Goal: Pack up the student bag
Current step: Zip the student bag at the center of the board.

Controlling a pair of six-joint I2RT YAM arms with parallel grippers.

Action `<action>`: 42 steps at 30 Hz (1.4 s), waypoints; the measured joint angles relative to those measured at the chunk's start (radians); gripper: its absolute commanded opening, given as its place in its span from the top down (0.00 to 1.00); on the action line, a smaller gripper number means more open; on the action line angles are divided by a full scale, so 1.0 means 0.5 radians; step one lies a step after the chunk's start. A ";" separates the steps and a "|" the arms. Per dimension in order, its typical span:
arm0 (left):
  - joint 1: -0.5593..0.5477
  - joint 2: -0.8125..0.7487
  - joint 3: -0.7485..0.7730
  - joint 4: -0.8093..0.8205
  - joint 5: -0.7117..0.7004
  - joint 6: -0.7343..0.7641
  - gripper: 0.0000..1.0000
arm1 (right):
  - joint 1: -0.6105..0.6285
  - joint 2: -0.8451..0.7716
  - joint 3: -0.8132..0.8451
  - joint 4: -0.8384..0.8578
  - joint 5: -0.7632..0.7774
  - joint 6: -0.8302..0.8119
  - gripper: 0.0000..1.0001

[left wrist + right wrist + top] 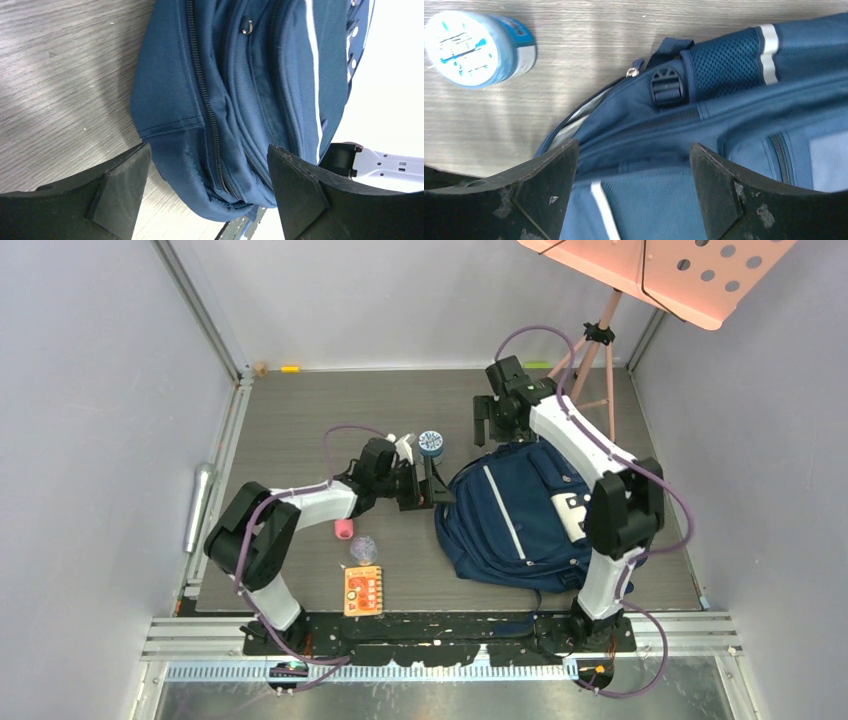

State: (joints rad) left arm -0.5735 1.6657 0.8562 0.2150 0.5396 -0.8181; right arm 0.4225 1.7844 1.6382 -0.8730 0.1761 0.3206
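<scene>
On the right half of the table [300,410], the student bag [520,515] lies flat with its front panel up and its top end toward the far wall. It is navy fabric, soft and slumped, with a pale stripe down the front, white patches near the right arm, a mesh section and a buckle at the top.

We read both grippers as spread and holding nothing. The left gripper [437,488] sits at the bag's left edge, its jaws on either side of the zipped seams. The right gripper [493,430] hangs over the far top corner.

Hazards we judge from this position:

1. Shallow opening. The right wrist view shows the main zip parted only a little, with pale lining showing near the zip pull [633,71]. An article pushed in now is likely to jam on the lip.
2. Wrong layer. Several zip lines run close together under the left jaws. Closing there may pinch two panels together and hold the compartment closed.
3. Sliding. The fabric has no stiffness, so a sideways pull from one arm alone may drag the whole bag.
4. Collision. The blue tub [431,443] stands just beside the bag's top left corner, between the two grippers. Either wrist could knock it over.

Near the left arm's base, the orange packet [363,591] and two small pieces lie well apart from the bag, not yet packed.
</scene>
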 measured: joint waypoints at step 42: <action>-0.455 -0.105 -0.397 0.159 -0.219 -0.158 1.00 | 0.082 0.195 -0.366 0.233 -0.674 0.256 1.00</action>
State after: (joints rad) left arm -0.8013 1.6135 0.6579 0.2943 0.4301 -0.8970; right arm 0.4637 1.8816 1.4551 -0.7563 -0.1608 0.4484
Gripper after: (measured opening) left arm 0.162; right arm 0.039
